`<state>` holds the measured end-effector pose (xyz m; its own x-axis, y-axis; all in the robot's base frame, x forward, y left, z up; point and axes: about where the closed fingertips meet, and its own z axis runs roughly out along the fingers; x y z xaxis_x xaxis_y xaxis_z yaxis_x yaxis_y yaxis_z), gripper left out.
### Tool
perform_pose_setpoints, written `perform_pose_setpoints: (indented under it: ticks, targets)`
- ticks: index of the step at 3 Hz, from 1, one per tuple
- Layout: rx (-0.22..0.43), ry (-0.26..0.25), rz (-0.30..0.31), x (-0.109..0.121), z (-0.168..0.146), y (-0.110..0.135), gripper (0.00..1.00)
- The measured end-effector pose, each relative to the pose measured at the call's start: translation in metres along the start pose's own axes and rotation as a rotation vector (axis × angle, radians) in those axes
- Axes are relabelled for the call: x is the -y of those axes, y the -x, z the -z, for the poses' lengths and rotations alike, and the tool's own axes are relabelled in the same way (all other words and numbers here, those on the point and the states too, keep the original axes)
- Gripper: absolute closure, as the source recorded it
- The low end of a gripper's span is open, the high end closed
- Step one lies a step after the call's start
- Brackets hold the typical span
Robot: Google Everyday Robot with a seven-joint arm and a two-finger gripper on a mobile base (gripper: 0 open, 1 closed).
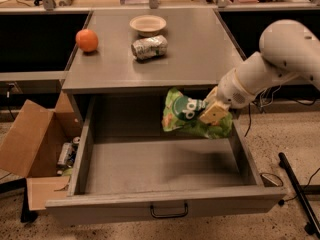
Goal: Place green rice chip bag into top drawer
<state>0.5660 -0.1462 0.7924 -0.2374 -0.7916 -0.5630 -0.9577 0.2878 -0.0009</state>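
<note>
The green rice chip bag (186, 115) hangs in the air above the back right part of the open top drawer (165, 166), in front of the counter edge. My gripper (214, 111) is shut on the bag's right side, its tan finger (216, 112) pressed on the crinkly foil. The white arm reaches in from the right. The drawer is pulled fully out, its grey front with a black wire handle (169, 211) facing me. The inside of the drawer holds nothing.
On the grey counter (200, 59) lie a crushed silver can (149, 47), a small bowl (147, 24) and an orange (87, 40). A brown cardboard box (35, 144) with items stands left of the drawer. A black bar (297, 189) lies on the floor at right.
</note>
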Motion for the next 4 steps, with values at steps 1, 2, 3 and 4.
perform_pose_setpoints:
  ticks: [1,2,3,4]
  targets:
    - [-0.053,0.026,-0.010,-0.011,-0.028,-0.042,1.00]
    - [-0.116,0.050,0.006,-0.019,-0.052,-0.067,1.00]
    - [-0.161,0.071,0.012,-0.023,-0.071,-0.083,0.85]
    - [-0.179,0.084,0.005,-0.024,-0.082,-0.094,0.62]
